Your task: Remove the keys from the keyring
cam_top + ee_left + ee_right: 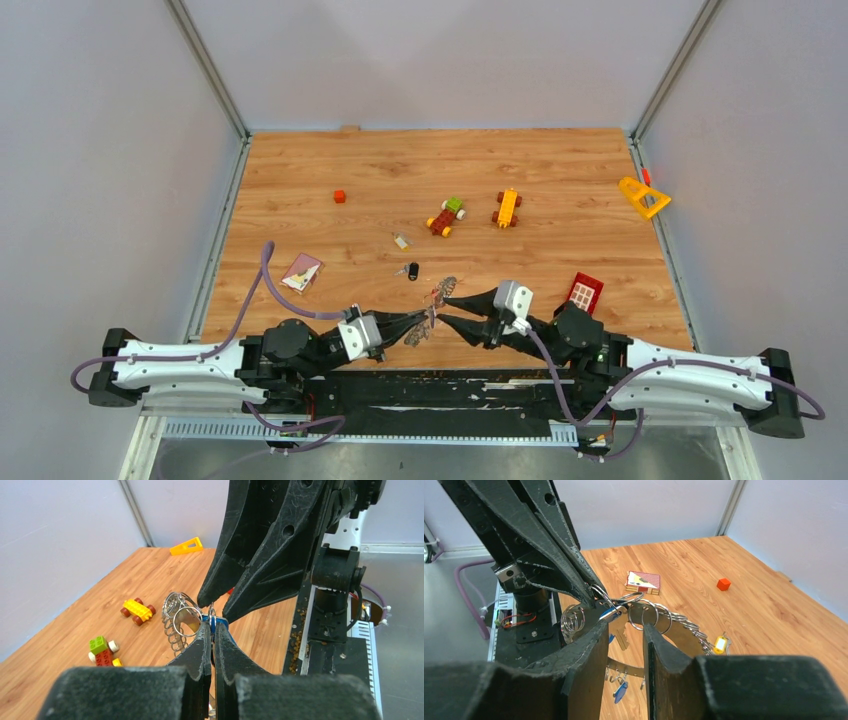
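Pinching keyring (682, 634), left fingers (198, 649) closed; right fingers (660, 652) parted; yellow tag (720, 644) unreadable.

The left hand (212, 630) hid most of one small blue-headed key (220, 622). Fingers (664, 655) of the right hand (625, 626) covered part of the large flat silver-grey metal keyring (684, 632). From above, its keys (418, 333) were indistinguishably small.

The left arm (180, 362) and right arm (680, 366) both reach from their bases toward the centre of the near counter edge, so the hands meet tip to tip.

Left hand (430, 319): fingers pressed fully together, pinching a thin metal ring at the tips.

Right hand (443, 308): fingers parted with a clear gap between them, their tips just beside the left hand's tips.
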Controlling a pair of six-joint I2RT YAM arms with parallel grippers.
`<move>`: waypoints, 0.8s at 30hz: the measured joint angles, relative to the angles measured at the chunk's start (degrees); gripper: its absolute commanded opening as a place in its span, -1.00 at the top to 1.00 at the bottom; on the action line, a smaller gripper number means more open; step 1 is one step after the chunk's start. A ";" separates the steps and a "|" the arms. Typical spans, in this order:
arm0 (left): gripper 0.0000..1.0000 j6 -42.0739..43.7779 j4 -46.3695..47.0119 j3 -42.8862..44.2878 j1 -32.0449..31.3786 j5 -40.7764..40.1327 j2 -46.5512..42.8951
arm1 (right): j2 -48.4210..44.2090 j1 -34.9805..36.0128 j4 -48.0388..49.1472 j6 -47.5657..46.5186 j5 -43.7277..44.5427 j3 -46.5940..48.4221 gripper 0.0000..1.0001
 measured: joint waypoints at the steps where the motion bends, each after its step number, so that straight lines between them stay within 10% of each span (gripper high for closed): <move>1: 1.00 -0.09 0.11 0.00 0.00 -0.24 0.02 | 0.46 0.00 0.57 0.55 0.66 0.00 0.35; 24: 1.00 -0.85 0.98 0.00 0.00 -4.37 1.22 | 3.89 0.00 4.79 5.66 0.13 -0.07 0.44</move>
